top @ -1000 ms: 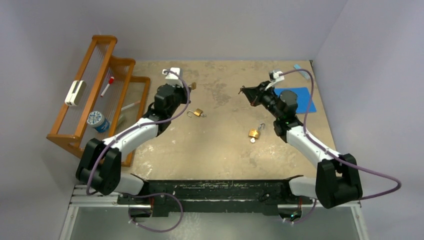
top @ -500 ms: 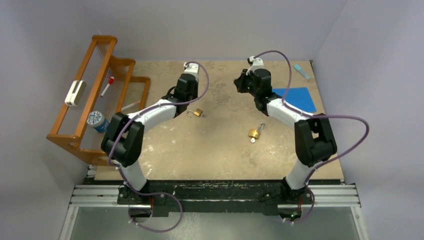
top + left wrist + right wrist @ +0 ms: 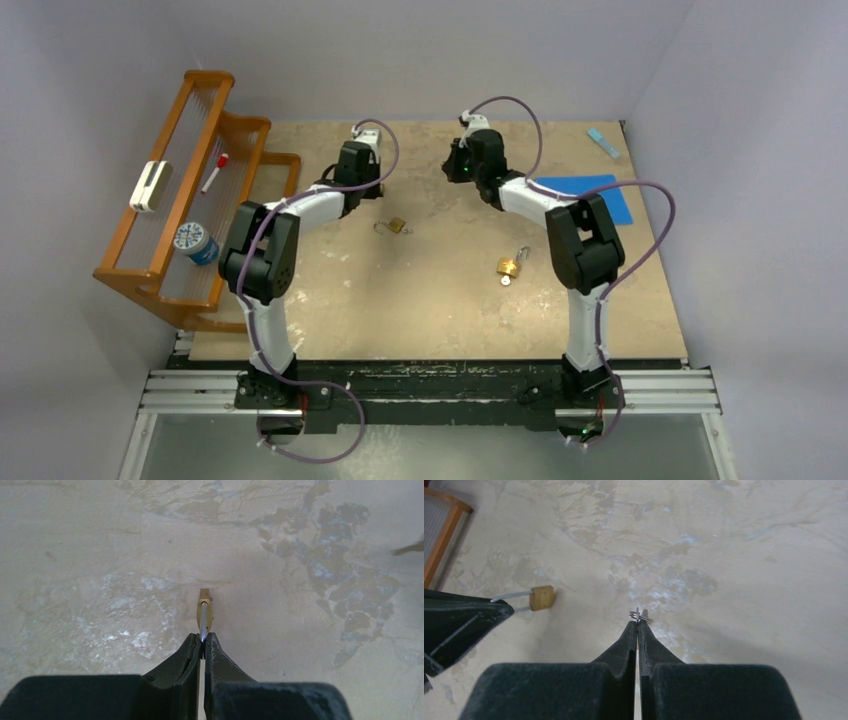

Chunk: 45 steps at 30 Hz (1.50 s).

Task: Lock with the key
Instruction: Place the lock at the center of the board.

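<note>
My left gripper [image 3: 203,645] is shut on the silver shackle of a small brass padlock [image 3: 205,607] and holds it above the table, body pointing away from the fingers. My right gripper [image 3: 638,625] is shut on a small silver key with its ring [image 3: 639,614], which sticks out just past the fingertips. In the right wrist view the held padlock [image 3: 542,597] and the left gripper [image 3: 459,622] show at the left, well apart from the key. In the top view both grippers, left [image 3: 368,178] and right [image 3: 455,168], face each other at the far middle of the table.
Two more brass padlocks lie on the table, one in the middle [image 3: 398,225] and one to the right [image 3: 510,267] with a small key beside it. A wooden rack [image 3: 128,250] with small items stands at the left. A blue sheet [image 3: 600,195] lies at the far right.
Both arms have stretched out toward the far middle of the table. The two grippers have come closer together, each still shut on what it holds.
</note>
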Tool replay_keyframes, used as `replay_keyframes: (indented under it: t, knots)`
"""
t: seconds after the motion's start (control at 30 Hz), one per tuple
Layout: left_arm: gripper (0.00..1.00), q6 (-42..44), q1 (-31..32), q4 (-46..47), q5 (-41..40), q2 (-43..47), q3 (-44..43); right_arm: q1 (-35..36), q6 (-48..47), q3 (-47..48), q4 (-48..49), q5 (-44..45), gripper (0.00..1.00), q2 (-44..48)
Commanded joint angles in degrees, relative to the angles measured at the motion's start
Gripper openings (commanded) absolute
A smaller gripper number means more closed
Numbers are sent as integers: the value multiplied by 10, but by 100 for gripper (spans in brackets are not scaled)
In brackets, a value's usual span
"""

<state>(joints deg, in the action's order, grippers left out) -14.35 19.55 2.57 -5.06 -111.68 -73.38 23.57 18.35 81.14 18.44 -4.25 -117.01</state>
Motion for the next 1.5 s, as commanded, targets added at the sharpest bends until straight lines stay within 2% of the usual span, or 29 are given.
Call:
replay_keyframes:
  t: [0.0, 0.33, 0.47, 0.63, 0.77, 0.93, 1.13, 1.27, 1.47]
  knots:
    - [0, -6, 7, 31, 47, -8, -27, 28, -3, 70, -16, -17, 0, -37]
    - [0, -10, 7, -8, 87, -36, -55, 61, 12, 137, -31, -47, 0, -116]
    - [0, -6, 11, -71, 69, -52, -97, 71, 13, 141, -33, -48, 0, -125]
    - [0, -2, 15, -89, 39, -48, -106, 74, 17, 137, -33, -57, 0, -131]
    - [0, 1, 15, -103, 26, -58, -115, 74, 18, 129, -35, -56, 9, -127]
    - [0, 6, 19, -139, -2, -62, -144, 75, 13, 109, -37, -48, 27, -110]
    - [0, 16, 29, -163, -30, -54, -164, 75, 4, 31, 9, -51, 46, -77]
    - [0, 17, 33, -172, -37, -53, -176, 75, 3, -17, 43, -53, 50, -61]
    - [3, 17, 38, -186, -40, -62, -195, 74, -5, -37, 57, -63, 51, -51]
